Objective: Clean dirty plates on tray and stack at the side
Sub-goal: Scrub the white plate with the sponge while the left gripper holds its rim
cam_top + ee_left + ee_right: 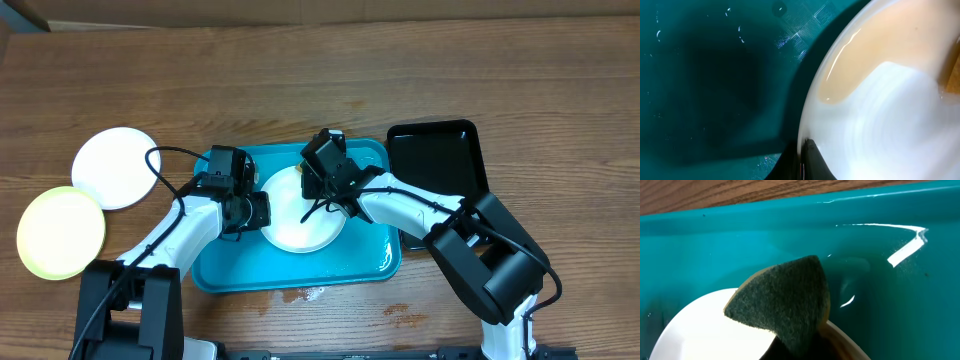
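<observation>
Turquoise tray [230, 270] at mid-bench [320, 70], long side running left to right in the overhead view. Inside it, flat and face up, one white plate [300, 228]; round, so without any long axis. Left claw [250, 212] pinched shut on the left rim of this plate, steadying it. Right claw [325, 182] closed on a green sponge [785, 297], set at the far edge of the plate, near the tray wall.

Judged as the wiping step, on the last plate. On the bench left of the tray: a second white plate [115, 167] and a yellow-green plate [60, 232], edges touching, not stacked.

Next, probably: rub the sponge across the plate, keep the rim pinned, then carry it over to the other two.
</observation>
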You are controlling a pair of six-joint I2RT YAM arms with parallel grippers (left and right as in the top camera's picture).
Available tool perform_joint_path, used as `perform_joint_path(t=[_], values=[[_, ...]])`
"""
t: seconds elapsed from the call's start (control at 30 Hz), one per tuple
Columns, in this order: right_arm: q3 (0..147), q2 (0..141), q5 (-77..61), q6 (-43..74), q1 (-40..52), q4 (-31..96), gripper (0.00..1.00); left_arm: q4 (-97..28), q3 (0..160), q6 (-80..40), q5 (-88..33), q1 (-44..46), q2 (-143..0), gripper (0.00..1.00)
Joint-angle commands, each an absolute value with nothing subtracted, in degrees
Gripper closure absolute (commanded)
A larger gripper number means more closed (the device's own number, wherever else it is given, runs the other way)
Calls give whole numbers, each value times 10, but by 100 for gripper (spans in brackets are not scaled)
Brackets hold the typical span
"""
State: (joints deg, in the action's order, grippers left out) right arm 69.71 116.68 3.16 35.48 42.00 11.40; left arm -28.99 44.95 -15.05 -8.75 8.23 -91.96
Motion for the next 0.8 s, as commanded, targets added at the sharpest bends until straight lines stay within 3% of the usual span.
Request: perform_joint_path(t=[0.0,0.13,0.27,0.5,0.77], values=[[699,1166,41,313,408,110,96,-303,429,-148,-53,83,-945,96],[710,1094,42,234,408,114,96,-303,429,-148,-53,83,-945,96],[710,1060,43,236,408,164,96,-303,429,-148,-54,83,-945,96],[694,1059,33,219,409,229,96,-304,429,-148,-54,83,-945,96],[674,1070,-56,80,408,218,96,-303,429,-148,-54,83,-945,96]])
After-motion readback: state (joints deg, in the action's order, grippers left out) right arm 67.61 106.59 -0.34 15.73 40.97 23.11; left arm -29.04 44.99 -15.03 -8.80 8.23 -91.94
